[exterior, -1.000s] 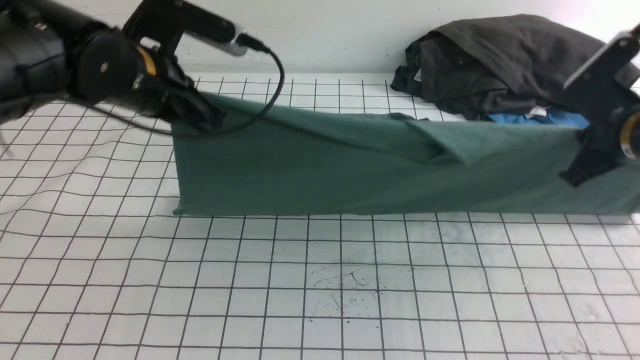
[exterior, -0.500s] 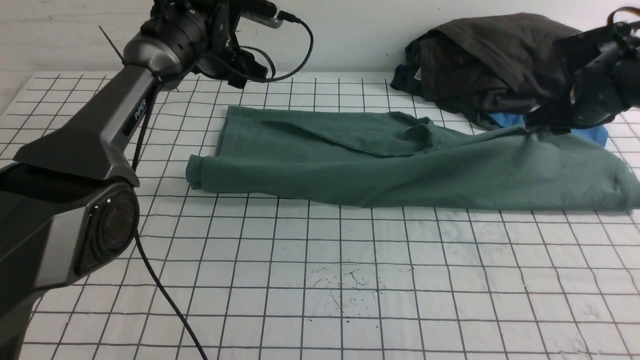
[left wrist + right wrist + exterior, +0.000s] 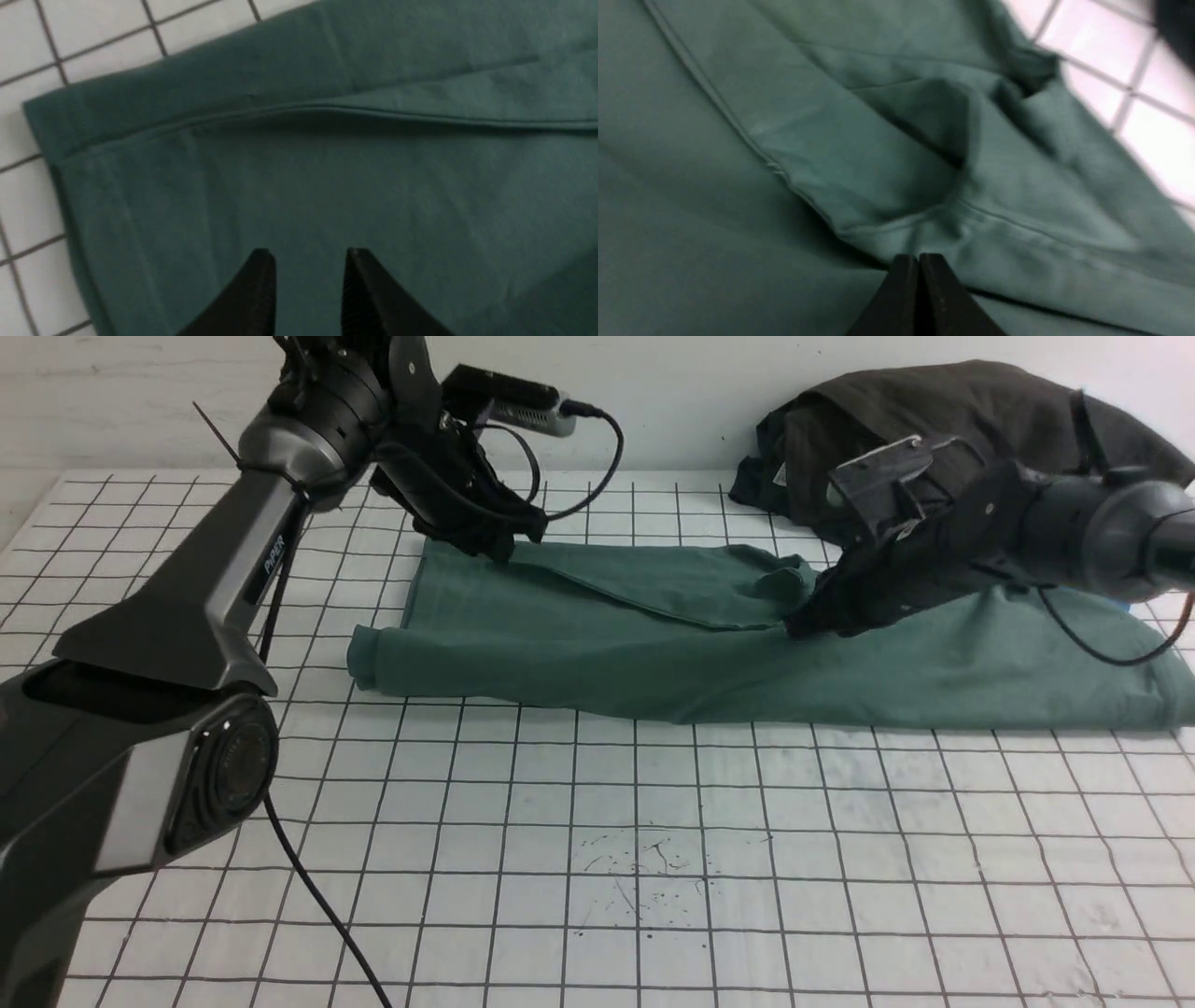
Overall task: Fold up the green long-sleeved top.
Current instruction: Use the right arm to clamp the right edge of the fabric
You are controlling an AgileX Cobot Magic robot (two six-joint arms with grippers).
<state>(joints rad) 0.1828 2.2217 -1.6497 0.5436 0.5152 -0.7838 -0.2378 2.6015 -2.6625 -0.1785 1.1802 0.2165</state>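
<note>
The green top [image 3: 579, 607] lies across the bench [image 3: 597, 849], its long axis running side to side in front of the robot, with the folded and rumpled part on the far side and a long, fairly smooth near edge. Which way it lies from each tool is what the coming move seems to turn on. The left tool [image 3: 308, 261] is over the garment's left part, its fingers apart with cloth visible between them and nothing in their grip. The near left corner [image 3: 362, 658] sticks out toward the robot and farther left than that tool, so the left arm is the nearer one to it and would probably have to come back and outward to take it. The right tool [image 3: 920, 261] is over the middle, beside the bunched fold [image 3: 784, 588], its fingertips together; whether a pinch of cloth is caught between them I cannot tell. The right end [image 3: 1167, 695] lies well apart from it, farther to the right, so a fold from that end would likely need the right arm to reach outward along the long axis.
</note>
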